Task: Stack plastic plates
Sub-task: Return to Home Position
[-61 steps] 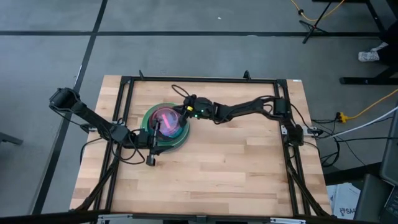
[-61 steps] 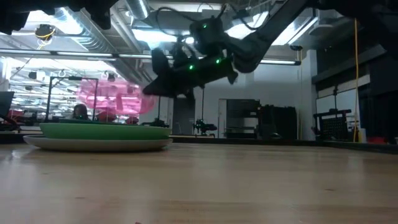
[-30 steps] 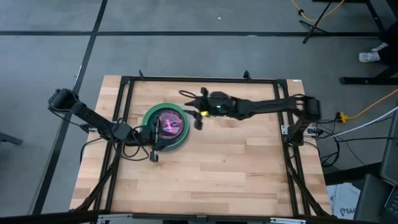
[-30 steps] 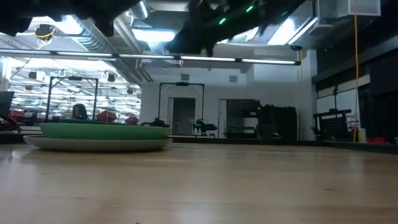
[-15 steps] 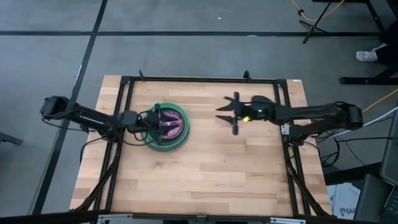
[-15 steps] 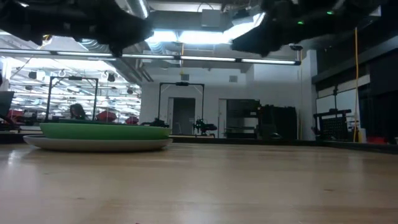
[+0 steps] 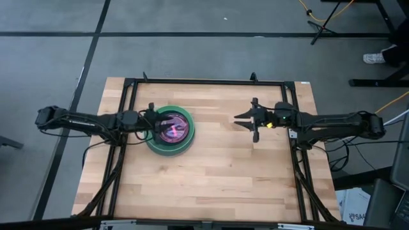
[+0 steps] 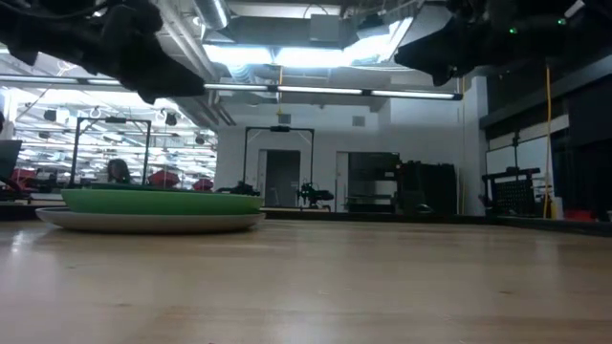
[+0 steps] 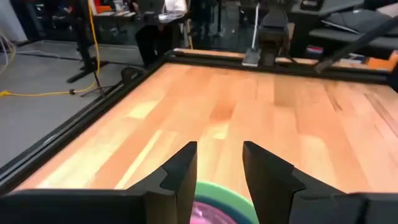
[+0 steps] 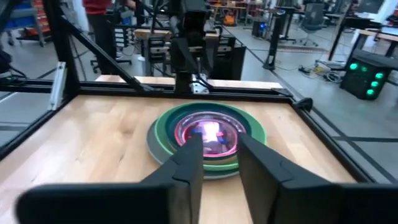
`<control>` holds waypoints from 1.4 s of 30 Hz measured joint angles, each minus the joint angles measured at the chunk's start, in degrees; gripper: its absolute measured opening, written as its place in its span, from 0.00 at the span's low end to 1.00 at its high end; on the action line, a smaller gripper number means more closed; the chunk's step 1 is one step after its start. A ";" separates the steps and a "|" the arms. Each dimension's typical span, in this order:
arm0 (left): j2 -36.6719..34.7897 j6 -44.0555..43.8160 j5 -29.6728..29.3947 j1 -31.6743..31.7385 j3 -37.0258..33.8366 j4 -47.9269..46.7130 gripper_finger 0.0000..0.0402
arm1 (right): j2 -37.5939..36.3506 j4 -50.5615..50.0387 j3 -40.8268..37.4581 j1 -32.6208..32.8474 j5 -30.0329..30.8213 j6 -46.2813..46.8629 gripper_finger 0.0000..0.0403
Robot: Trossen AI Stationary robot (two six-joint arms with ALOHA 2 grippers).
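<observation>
The plastic plates point(image 7: 170, 131) sit as one stack on the table's left half: a grey rim at the bottom, green rings above it, and a translucent pink plate point(image 10: 208, 133) on top. In the low view the stack point(image 8: 149, 210) shows a green plate resting on a grey one. My left gripper point(image 7: 155, 121) is open, hovering at the stack's left edge; its wrist view shows the green and pink rim point(image 9: 214, 208) just below the fingers point(image 9: 219, 158). My right gripper point(image 7: 243, 121) is open and raised, well to the right of the stack, facing it point(image 10: 219, 155).
A black metal frame point(image 7: 128, 86) runs around the table's edges. Bare wood point(image 7: 217, 172) spreads right of the stack and toward the near edge. Cables trail from both arm bases. The low view looks into a workshop behind the table.
My right gripper has drawn back from the stack toward the table's right edge, opening and rising. My left gripper has swung from the stack's near side round to its left side, the arm stretching out level. The pink plate, held above the stack before, has come down onto it.
</observation>
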 joint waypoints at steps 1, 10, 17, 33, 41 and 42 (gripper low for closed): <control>-1.22 0.00 0.09 0.00 0.00 -1.55 0.31 | -0.32 0.01 -0.30 0.00 -0.61 0.06 0.22; -8.77 1.56 0.85 -2.49 -4.05 -3.48 0.31 | -2.43 5.80 -6.30 0.13 -2.32 3.97 0.01; -13.44 0.52 1.53 -3.58 -13.39 7.23 0.29 | -2.48 19.64 -15.48 0.12 -3.28 7.54 0.03; -24.98 -3.92 3.73 -3.52 -14.83 -3.06 0.01 | -8.58 19.36 -23.36 0.07 2.62 10.50 0.00; -33.71 -2.78 7.17 -3.52 -14.84 -8.75 0.00 | -19.57 12.73 -26.10 0.07 2.18 11.84 0.00; -35.12 -2.69 8.48 -3.52 -14.84 -9.00 0.00 | -21.03 11.36 -26.10 0.07 2.22 11.85 0.00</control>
